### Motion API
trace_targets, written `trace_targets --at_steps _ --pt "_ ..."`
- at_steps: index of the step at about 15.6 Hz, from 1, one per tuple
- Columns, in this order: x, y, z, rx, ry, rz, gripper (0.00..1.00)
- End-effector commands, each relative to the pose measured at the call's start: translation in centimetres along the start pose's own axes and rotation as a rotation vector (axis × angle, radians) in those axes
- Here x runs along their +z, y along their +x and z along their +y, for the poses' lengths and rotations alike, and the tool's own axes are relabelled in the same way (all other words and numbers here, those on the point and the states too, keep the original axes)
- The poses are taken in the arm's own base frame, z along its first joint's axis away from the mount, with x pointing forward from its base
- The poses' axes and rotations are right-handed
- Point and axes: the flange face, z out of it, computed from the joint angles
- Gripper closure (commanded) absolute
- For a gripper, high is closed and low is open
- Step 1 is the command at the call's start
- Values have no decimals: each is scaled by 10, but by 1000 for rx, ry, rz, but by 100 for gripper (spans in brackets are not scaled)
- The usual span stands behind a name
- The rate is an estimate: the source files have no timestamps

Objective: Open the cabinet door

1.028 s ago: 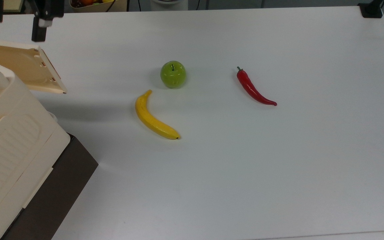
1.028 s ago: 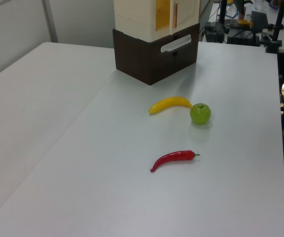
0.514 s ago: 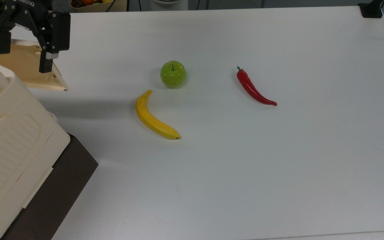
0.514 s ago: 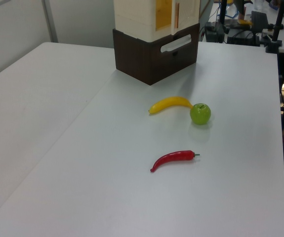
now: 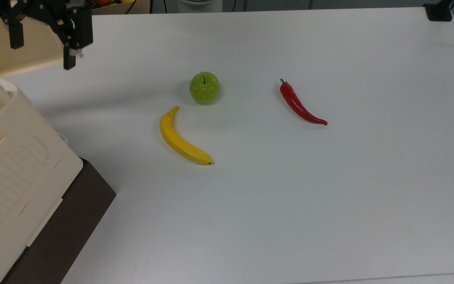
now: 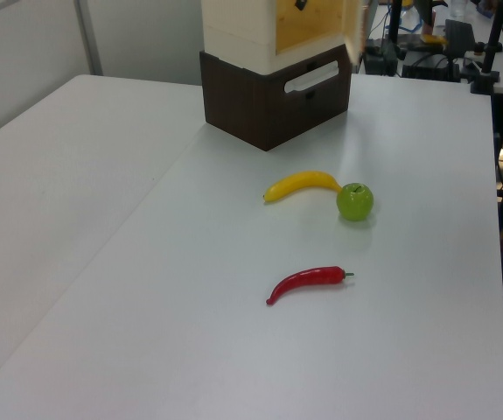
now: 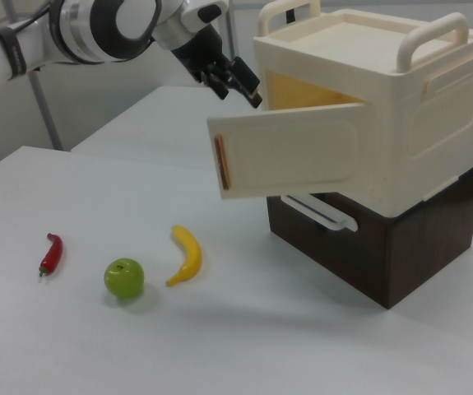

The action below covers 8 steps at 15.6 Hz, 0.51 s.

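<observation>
Cabinet door (image 7: 289,160): flat rectangular cream plastic panel, hinged on the cabinet (image 7: 376,107), standing swung wide out from the opening in the right view so that the tan interior shows behind it. A thin brown strip runs down its free edge, on the right view's left. In the top view the panel lies at the upper left corner, partly under the gripper.

Handling, judged: a thin moulded panel, light, fairly stiff but likely to flex if pushed at one corner; smooth plastic, so slippery against metal fingers. The hinge side carries the load, so effort is best applied at the free edge, far from the hinge, either pinching the edge across its thickness or hooking a finger behind it. Clips or a hinge of this kind could snap if forced past the stop.

Cabinet: large cream box with rounded edges and top handles, seated on a dark brown base with a pale drawer handle; bulky enough that it probably stays put on the surface (image 5: 329,197).

Gripper (image 5: 41,47): black, two fingers spread apart and grasping nothing, hanging above the door's free edge, apart from it in the right view.

Task status, judged: door looks largely open.

Also on the surface, well apart from the cabinet: banana (image 5: 181,140), green apple (image 5: 204,88), red chilli pepper (image 5: 300,104).
</observation>
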Motion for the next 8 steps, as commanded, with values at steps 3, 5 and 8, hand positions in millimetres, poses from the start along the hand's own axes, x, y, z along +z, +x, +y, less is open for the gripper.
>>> trace_targets --at_steps 3,5,8 --pt "-19 -26 20 -134 31 -200 0" --pt "-16 -38 22 -155 29 -293 0" --pt "-4 -65 8 -187 36 -404 0"
